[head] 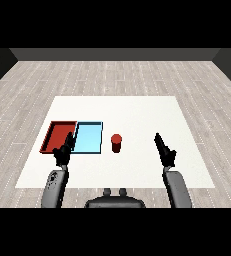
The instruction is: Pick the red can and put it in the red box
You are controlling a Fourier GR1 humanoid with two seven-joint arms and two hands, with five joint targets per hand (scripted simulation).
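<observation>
The can (pixel 116 142) is seen upright on the desk (pixel 137 110), its long axis vertical, about midway between the two hands. It is touched by neither. The right hand (pixel 164 149) is held with fingers straight and nothing in it, well to the can's right. The left hand (pixel 64 151) is likewise relaxed and unfilled, raised over the near edge where the red tray (pixel 53 135) meets the blue tray (pixel 97 137). Nothing is seen inside either tray; the blue one lies just left of the can.
</observation>
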